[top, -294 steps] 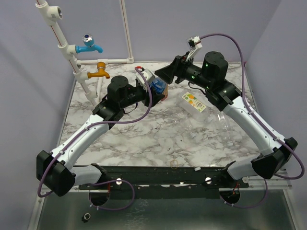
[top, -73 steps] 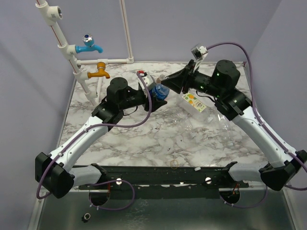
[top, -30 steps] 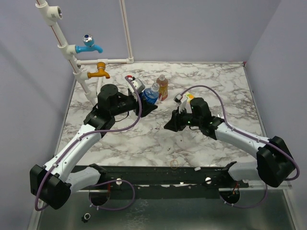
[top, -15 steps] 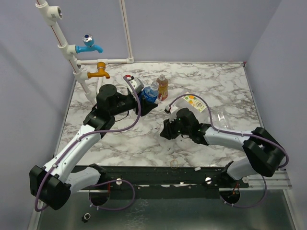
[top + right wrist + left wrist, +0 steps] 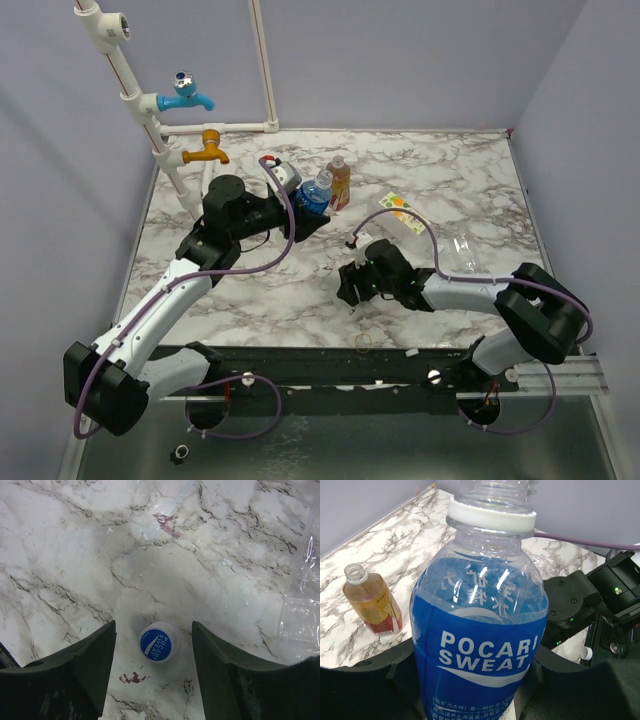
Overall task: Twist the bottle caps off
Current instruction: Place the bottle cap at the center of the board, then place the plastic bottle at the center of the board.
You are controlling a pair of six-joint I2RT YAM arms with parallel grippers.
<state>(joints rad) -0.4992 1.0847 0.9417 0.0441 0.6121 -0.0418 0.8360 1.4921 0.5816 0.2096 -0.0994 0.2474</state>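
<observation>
My left gripper (image 5: pixel 304 213) (image 5: pixel 475 680) is shut on the blue-labelled bottle (image 5: pixel 314 194) (image 5: pixel 480 630), holding it upright. Its threaded neck is bare, with only a white collar ring (image 5: pixel 492 516) left on it. My right gripper (image 5: pixel 347 290) (image 5: pixel 153 630) is low over the marble near the table's middle, open. A blue-and-white bottle cap (image 5: pixel 158 645) lies loose on the table between its fingers (image 5: pixel 95 665), touching neither. The amber bottle (image 5: pixel 340 182) (image 5: pixel 372 602) stands uncapped just behind the blue one.
A squarish labelled bottle (image 5: pixel 405 214) and a clear plain bottle (image 5: pixel 463 250) (image 5: pixel 305 600) lie to the right. A thin yellowish ring (image 5: pixel 365 341) rests near the front edge. Blue (image 5: pixel 186 96) and orange (image 5: pixel 209 151) taps on white pipe stand at the back left.
My right gripper sank towards the front of the table, then opened, leaving the blue-and-white cap on the marble. The left gripper kept its hold on the blue bottle.
</observation>
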